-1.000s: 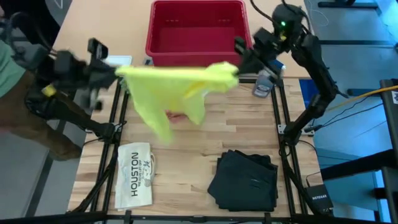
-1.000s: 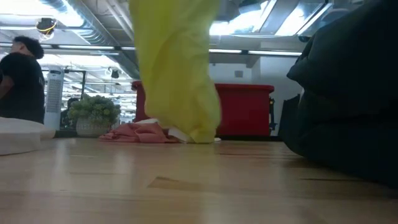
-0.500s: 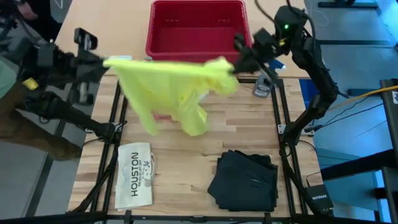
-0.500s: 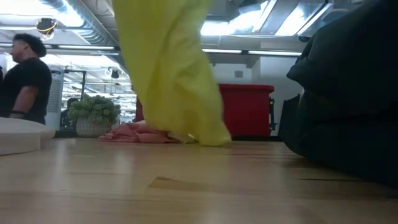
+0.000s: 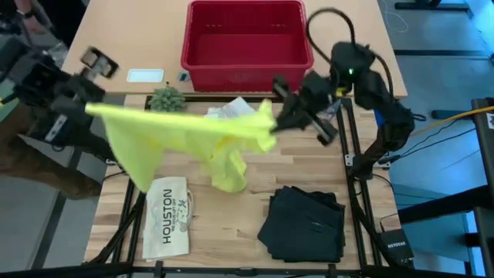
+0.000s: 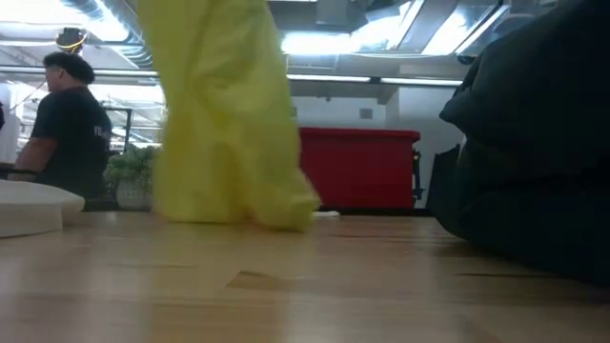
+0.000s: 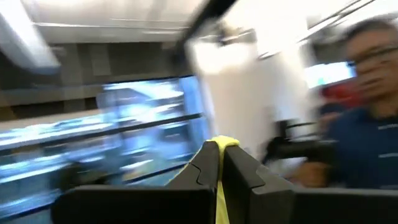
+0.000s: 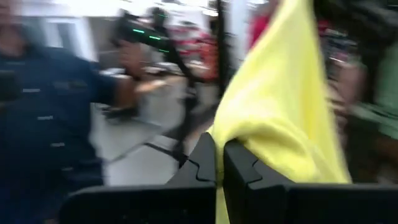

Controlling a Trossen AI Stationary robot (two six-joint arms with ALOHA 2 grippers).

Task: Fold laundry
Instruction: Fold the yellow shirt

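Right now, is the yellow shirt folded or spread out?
Spread, not folded: the yellow T-shirt hangs stretched between the left end effector and right end effector, its lower end touching the table.

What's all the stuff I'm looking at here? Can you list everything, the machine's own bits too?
T-shirt: one, bright yellow, stretched in the air between the two arms, lower end hanging to the table
trousers: one, black, folded at the near right of the table
HOUSTON item: one, white, flat at the near left
white cloth: one, behind the T-shirt, partly hidden
basket: one, red, at the far edge
plant: one, green, left of the basket
table: one, light wood
people: several, around the table and in the room behind
left gripper: dark, jaws shut on the T-shirt's left end
right gripper: dark, jaws shut on its right end
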